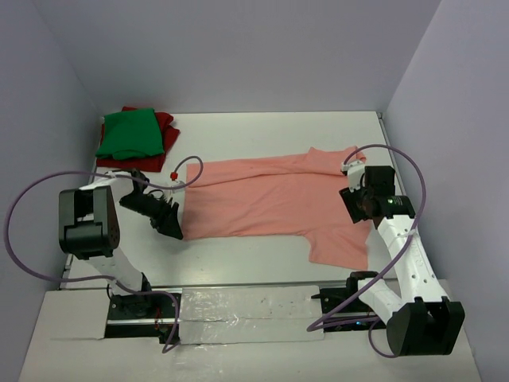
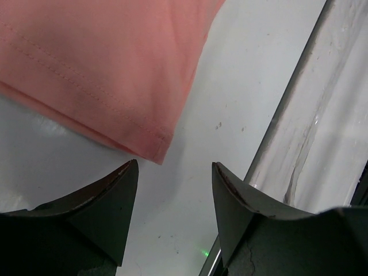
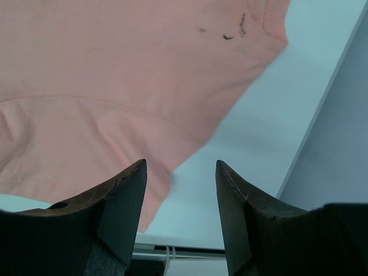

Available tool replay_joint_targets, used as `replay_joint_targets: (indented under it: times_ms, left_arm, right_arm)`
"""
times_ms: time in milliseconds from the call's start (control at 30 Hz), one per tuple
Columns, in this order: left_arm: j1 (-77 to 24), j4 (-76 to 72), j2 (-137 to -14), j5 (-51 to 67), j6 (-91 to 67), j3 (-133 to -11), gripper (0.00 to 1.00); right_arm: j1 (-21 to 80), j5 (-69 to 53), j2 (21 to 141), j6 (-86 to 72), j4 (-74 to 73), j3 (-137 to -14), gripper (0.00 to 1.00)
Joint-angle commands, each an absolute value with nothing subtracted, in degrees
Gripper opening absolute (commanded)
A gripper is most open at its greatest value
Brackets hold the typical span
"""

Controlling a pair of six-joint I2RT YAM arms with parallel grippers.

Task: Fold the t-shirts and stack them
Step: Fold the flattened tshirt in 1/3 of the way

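A salmon-pink t-shirt [image 1: 270, 199] lies spread flat across the middle of the table, one sleeve reaching toward the near right. My left gripper [image 1: 171, 227] hovers at its near left corner. In the left wrist view the gripper [image 2: 175, 167] is open and empty, with the shirt's hemmed corner [image 2: 155, 146] just ahead of the fingertips. My right gripper [image 1: 356, 207] hangs over the shirt's right end. It is open too [image 3: 181, 167], with nothing in it, above the pink cloth [image 3: 115, 86] near the collar [image 3: 275, 20]. At the back left a folded green t-shirt [image 1: 130, 132] rests on a dark red one [image 1: 165, 126].
Purple cables loop from both arms, one ending in a red connector [image 1: 173, 172] beside the shirt's left edge. A taped strip [image 1: 246, 306] runs along the near edge between the bases. Walls close in the back, left and right sides.
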State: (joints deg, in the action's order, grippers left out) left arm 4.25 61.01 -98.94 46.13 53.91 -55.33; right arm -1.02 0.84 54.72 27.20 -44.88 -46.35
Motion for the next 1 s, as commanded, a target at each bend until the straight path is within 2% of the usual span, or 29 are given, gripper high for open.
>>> replay_joint_targets:
  times_ms: [0,300,533,967]
  left_arm:
    - [4.57,63.63,-99.84,49.66,57.39,-57.57,0.63]
    - [4.48,59.17,-98.97,50.63,56.87,-55.29,0.60]
    - [4.48,48.45,-92.12,48.52,45.97,-51.86,0.59]
    - [3.34,55.91,-97.65,47.29,53.00,-53.96,0.58]
  right_arm:
    - [-1.32,1.58,54.67,28.04,-45.44,-49.92,0.59]
    - [-1.32,1.32,54.49,27.77,-45.62,-50.80,0.59]
    - [-1.32,0.88,54.32,27.16,-45.88,-50.80,0.59]
    - [-1.23,0.97,54.05,27.77,-46.93,-51.15,0.59]
